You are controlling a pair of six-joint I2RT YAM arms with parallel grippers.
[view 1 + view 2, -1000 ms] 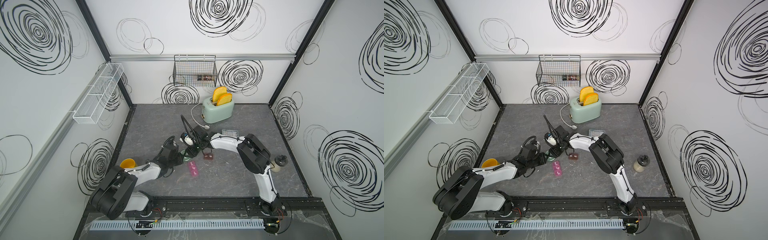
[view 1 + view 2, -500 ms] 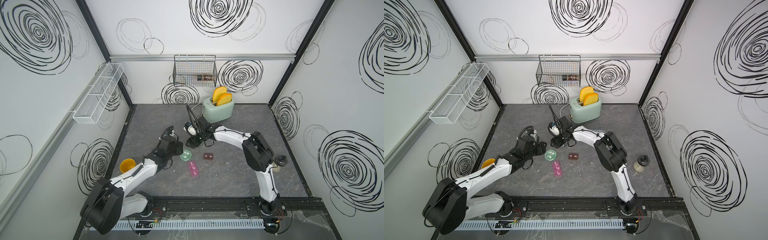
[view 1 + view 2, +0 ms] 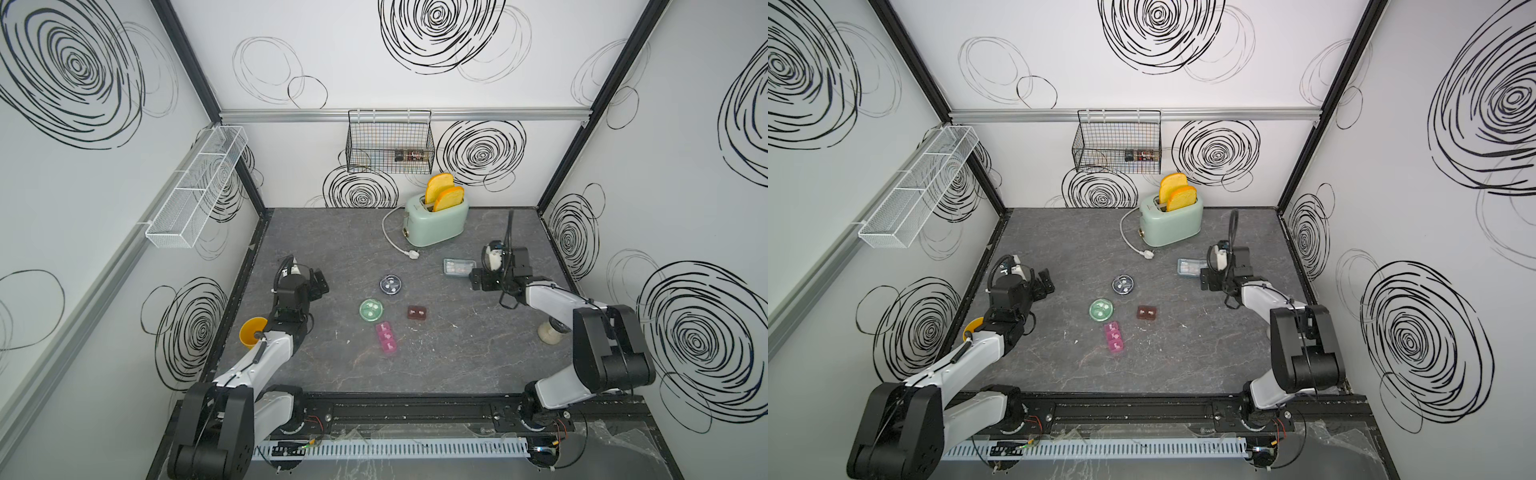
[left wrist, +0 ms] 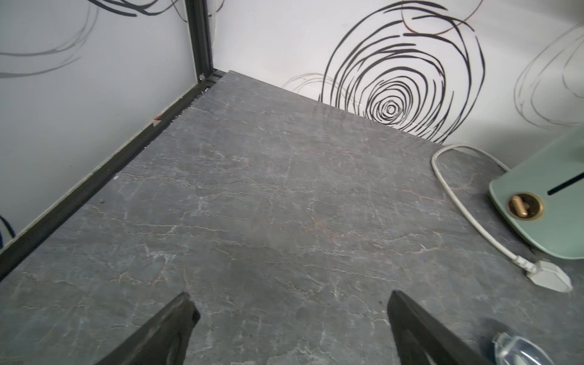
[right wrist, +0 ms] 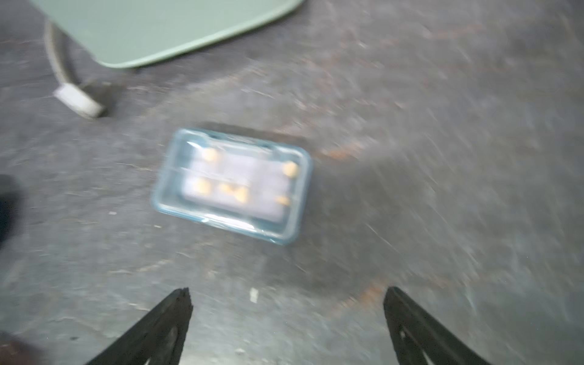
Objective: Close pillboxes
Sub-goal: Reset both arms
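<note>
Grey marbled desk (image 3: 457, 353) carries all five pillboxes. The round navy box (image 3: 390, 285), round green box (image 3: 371, 310), brown box (image 3: 417, 313) and pink strip (image 3: 386, 338) sit mid-desk. The clear-blue box (image 5: 230, 186) lies near the right tool (image 5: 286, 297). Both tools are released and empty; the left tool (image 4: 289, 303) hovers apart. Risk: a low sideways approach may shove the light clear-blue box toward the toaster (image 3: 436, 220) instead of latching it.

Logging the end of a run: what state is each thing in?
left gripper: open, empty
right gripper: open, empty
navy round pillbox: looks closed
green round pillbox: looks closed
pink strip pillbox: looks closed
brown pillbox: looks closed
clear-blue pillbox: lid down
toaster: plug loose, bread up
</note>
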